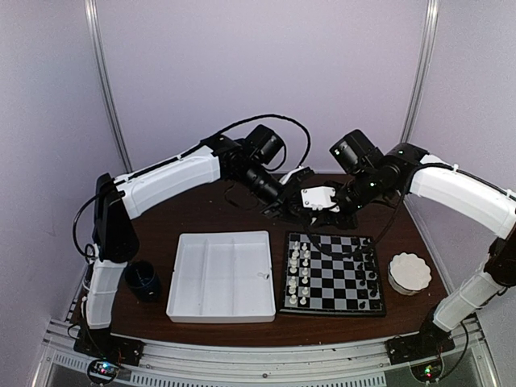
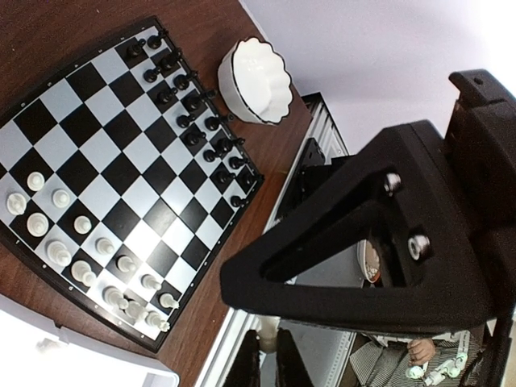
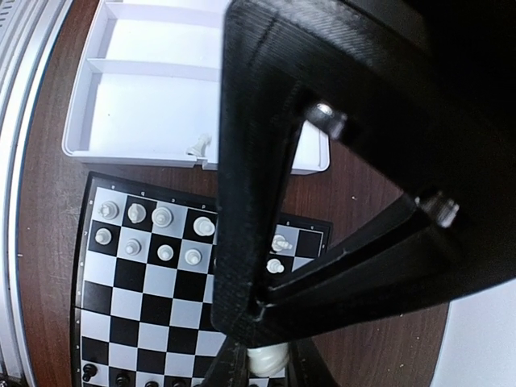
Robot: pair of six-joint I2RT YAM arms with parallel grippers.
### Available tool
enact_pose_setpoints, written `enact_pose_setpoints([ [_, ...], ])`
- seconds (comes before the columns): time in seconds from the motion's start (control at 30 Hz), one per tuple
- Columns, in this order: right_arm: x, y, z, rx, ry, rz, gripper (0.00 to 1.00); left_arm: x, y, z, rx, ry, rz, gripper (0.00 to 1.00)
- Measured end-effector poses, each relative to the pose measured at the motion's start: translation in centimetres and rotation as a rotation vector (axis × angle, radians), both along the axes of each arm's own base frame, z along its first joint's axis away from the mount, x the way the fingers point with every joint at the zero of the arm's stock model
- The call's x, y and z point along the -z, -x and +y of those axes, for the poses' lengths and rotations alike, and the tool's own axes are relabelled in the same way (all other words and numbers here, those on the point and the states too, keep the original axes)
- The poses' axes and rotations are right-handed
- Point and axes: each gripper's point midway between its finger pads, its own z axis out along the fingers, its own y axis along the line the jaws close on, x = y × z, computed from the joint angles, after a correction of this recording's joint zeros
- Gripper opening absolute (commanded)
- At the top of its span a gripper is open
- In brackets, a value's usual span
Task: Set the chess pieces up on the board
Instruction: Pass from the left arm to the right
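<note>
Got board (image 1: 332, 274) flat on brown table (image 1: 149, 322), with white tray (image 1: 222, 276) just beside its left edge, white scalloped bowl (image 1: 409, 272) just off its right edge and dark cup (image 1: 143, 280) left of tray. Seeing white chessmen (image 1: 299, 270) lined up in two files along the tray side of board and black chessmen (image 1: 369, 274) in two files along the bowl side. Also spotted one stray white man (image 3: 199, 145) inside tray, right at the wall nearest board. Both arms raised over the far edge of board, wrists close to each other, cameras looking down at the squares. Right gripper (image 3: 266, 369): jaws closing in on a small white piece (image 3: 266, 359) between the fingertips, up in the air and clear of the squares. Left gripper (image 2: 270, 363): only a sliver of the fingers in frame at the bottom edge, sitting close together. Can't tell whether pressed together or gripping anything.
</note>
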Motion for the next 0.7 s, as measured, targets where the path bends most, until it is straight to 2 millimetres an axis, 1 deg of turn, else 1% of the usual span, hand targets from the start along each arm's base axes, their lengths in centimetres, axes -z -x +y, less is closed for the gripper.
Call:
enact_pose_setpoints([
  [0.07,0.0,0.0,0.1,0.003,-0.005,0.000,0.12,0.0,-0.1,0.1,-0.002,-0.001,-0.001,0.12],
  [0.13,-0.1,0.0,0.2,0.012,-0.018,0.009,0.11,0.0,-0.1,0.2,-0.008,-0.001,-0.008,0.21],
  [0.23,-0.3,0.0,0.4,0.041,-0.056,0.047,0.11,-0.3,-0.6,0.7,-0.040,-0.001,-0.059,0.25],
  [0.3,-0.5,-0.2,0.3,0.070,-0.091,0.083,0.11,-0.5,-0.9,1.1,-0.067,-0.001,-0.102,0.32],
  [0.43,-0.8,-1.1,-0.3,0.149,-0.170,0.180,0.11,-1.4,-1.6,2.3,-0.131,0.029,-0.221,0.33],
  [0.57,-1.1,-1.7,-0.7,0.223,-0.268,0.315,0.12,-2.6,-2.1,3.2,-0.181,0.087,-0.363,0.35],
  [0.7,-1.4,-1.9,-0.4,0.263,-0.368,0.459,0.12,-3.5,-2.2,3.2,-0.208,0.139,-0.521,0.37],
])
